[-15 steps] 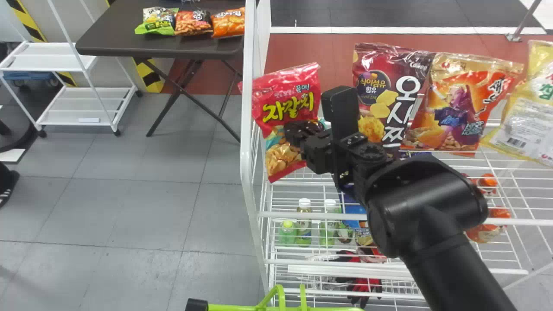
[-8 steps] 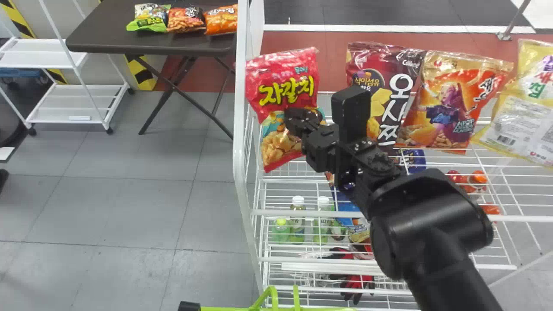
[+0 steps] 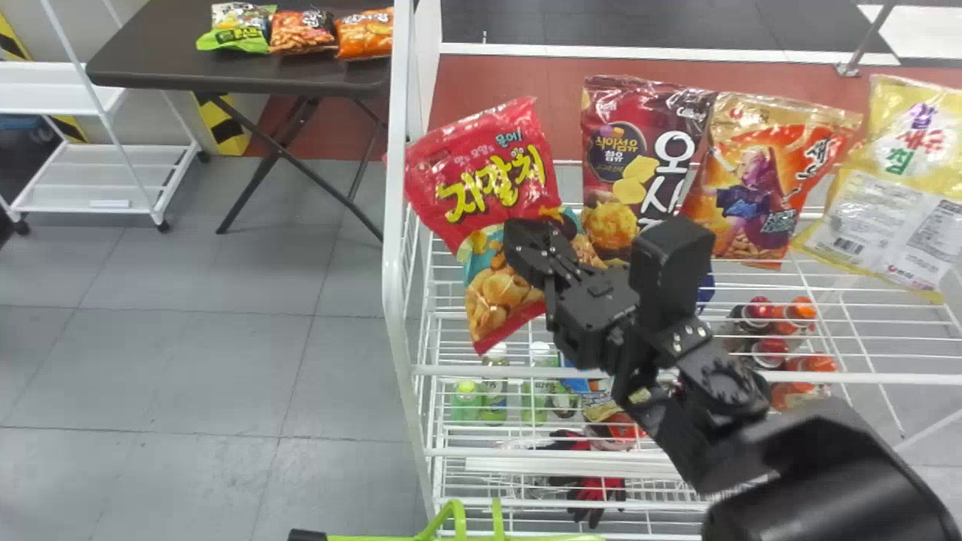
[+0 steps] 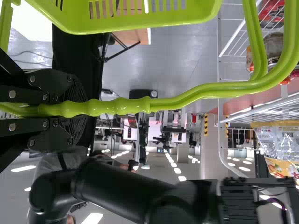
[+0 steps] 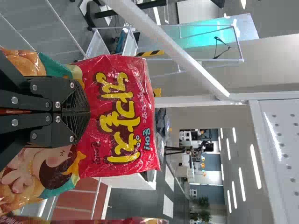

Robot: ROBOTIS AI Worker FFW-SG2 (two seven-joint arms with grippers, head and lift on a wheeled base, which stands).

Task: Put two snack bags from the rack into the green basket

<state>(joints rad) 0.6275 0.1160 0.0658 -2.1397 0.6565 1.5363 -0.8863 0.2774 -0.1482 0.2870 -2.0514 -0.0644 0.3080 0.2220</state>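
Near twelve o'clock in your head view, a red snack bag (image 3: 481, 173) hangs in the air above the white rack (image 3: 394, 255), clasped by your right gripper (image 5: 86, 112), whose two black fingers pinch it across the middle. Down at six o'clock, a strip of the green basket (image 3: 458, 538) peeks over the bottom edge; your left gripper (image 4: 77, 108) is clenched around the basket handle (image 4: 187, 97).

As for progress, one bag is picked up and not yet in the basket. You cannot tell whether another already lies inside (the basket's inside is hidden from you), so at least this drop remains, and perhaps a second pick too. Candidates wait on the rack: a maroon bag (image 3: 646, 150) at two o'clock, an orange bag (image 3: 763, 180) between two and three, and a yellow bag (image 3: 887, 195) close to three.

Compared with half a second ago, the red bag sits lower, looks larger and leans more, its top tipped toward eleven o'clock. Your right arm (image 3: 827, 481) has swung out toward four o'clock, and the rack, with the bags on it, has slid toward nine o'clock in your view (so your viewpoint has probably shifted as well).
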